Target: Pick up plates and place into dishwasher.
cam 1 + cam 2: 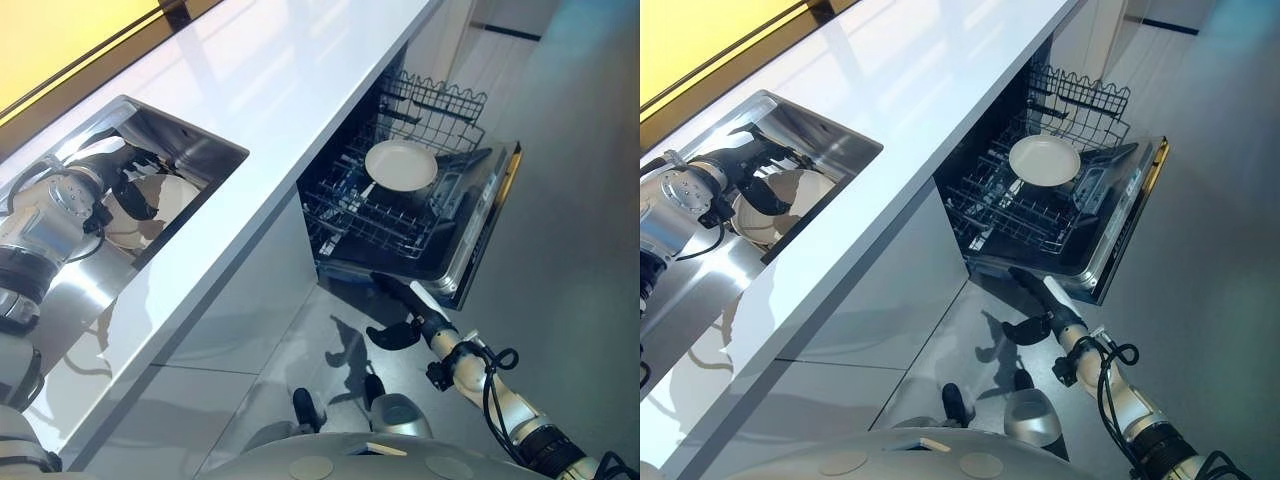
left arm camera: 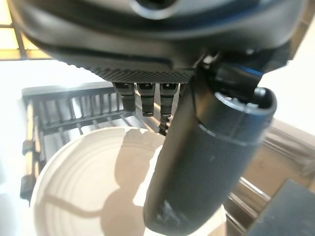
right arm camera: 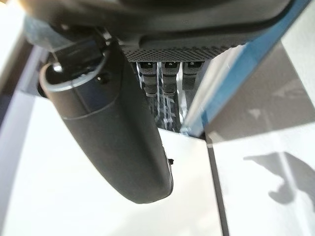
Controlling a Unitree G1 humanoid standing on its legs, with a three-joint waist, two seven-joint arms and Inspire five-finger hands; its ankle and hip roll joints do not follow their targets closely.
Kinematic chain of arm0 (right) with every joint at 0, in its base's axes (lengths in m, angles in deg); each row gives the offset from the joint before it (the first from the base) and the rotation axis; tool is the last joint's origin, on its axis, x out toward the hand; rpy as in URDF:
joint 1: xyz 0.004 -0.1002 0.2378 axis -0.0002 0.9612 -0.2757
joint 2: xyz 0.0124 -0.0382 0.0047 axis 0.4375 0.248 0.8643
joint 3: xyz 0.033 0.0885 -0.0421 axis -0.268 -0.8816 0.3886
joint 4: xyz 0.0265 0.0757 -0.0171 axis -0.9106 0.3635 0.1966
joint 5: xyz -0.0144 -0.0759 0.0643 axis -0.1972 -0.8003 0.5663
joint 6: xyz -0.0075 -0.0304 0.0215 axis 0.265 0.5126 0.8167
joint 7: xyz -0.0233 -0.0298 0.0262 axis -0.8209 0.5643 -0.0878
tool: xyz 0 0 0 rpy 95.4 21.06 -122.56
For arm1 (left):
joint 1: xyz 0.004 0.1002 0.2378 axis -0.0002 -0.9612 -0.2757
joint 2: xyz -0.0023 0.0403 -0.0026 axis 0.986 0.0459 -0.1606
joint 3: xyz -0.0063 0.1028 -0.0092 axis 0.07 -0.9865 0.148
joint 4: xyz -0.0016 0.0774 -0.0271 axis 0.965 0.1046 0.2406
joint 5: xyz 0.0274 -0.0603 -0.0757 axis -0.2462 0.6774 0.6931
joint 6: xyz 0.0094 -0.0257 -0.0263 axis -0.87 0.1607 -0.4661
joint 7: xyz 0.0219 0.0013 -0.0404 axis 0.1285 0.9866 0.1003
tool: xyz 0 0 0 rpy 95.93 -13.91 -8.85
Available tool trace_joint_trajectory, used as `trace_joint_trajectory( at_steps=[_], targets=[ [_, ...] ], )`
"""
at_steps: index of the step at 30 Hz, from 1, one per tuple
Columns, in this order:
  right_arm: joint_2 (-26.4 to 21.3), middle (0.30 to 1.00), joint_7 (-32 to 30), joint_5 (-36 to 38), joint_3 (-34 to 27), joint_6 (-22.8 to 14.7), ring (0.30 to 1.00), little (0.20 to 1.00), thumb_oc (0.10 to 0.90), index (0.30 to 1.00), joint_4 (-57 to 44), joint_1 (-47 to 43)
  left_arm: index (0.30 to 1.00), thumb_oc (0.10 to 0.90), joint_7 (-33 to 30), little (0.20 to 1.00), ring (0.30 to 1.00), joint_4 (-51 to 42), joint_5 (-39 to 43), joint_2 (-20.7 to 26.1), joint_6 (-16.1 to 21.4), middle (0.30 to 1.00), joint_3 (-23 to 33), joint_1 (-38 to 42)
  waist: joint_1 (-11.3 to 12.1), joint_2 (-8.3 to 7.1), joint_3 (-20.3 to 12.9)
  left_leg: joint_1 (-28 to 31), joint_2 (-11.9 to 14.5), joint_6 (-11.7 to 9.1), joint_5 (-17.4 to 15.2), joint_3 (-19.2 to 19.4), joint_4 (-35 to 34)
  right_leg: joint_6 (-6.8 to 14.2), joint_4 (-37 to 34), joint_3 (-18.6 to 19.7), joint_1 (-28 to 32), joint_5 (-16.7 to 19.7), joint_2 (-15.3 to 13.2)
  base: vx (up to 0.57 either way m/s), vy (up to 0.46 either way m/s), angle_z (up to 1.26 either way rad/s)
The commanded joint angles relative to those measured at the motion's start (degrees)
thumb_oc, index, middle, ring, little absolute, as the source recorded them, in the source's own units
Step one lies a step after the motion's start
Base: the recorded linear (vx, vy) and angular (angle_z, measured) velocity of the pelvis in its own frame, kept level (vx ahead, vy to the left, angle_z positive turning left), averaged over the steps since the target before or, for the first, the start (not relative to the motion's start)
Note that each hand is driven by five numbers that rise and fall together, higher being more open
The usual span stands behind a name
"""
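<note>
Left hand (image 1: 748, 165) was inside sink (image 1: 830, 130) at 9 o'clock, above cream plate (image 2: 93, 191); hand open, plate not grasped. Second plate (image 1: 401, 165) lay in dishwasher rack (image 1: 375, 215) at 1 o'clock. Right hand (image 1: 400, 330) hung relaxed, empty, at 5 o'clock below dishwasher door (image 1: 490, 220). Counter (image 1: 280, 90) had no readable writing.

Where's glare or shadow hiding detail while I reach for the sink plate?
Left eye view: bright sheen washes out the countertop; the sink interior sits in shade around the left hand. Left wrist view: the hand's shadow falls across the plate. Right wrist view: the floor is blown white.
</note>
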Motion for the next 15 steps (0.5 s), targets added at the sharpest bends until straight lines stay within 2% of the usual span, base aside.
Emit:
trace_joint_trajectory(
  at_steps=[1,10,15],
  targets=[
    [-2.61,0.900,-2.23,-1.21,0.10,-6.51,0.900,0.900,0.800,0.900,-6.08,-5.74,0.900,0.800,-5.21,0.900,0.900,4.34,1.62,1.32,-1.91,0.900,2.78,9.63,0.80,0.33,1.01,-1.27,-3.55,0.83,-7.60,1.31,4.45,4.27,8.23,0.09,-5.28,-3.54,1.33,0.00,0.000,0.00],
    [-3.48,0.900,-3.86,-0.91,-0.41,-6.01,0.900,0.900,0.800,0.900,-6.92,-5.59,0.900,0.800,-3.25,0.900,0.900,10.02,-1.85,1.18,-5.38,0.900,2.79,9.70,0.48,-0.09,2.92,-2.68,-3.68,0.83,-7.57,1.44,5.44,4.37,8.06,0.08,-6.17,-3.20,1.39,0.01,0.003,0.00],
    [-3.65,0.900,-4.78,-1.16,-1.10,-6.29,0.900,0.900,0.800,0.900,-7.56,-4.97,0.900,0.800,1.67,0.900,0.900,13.39,5.18,0.69,-6.70,0.900,4.39,7.61,0.42,-0.35,3.77,-3.35,-3.74,0.90,-7.55,1.52,5.93,4.29,7.64,0.33,-6.42,-2.94,1.52,0.00,0.000,0.00]
  ],
)
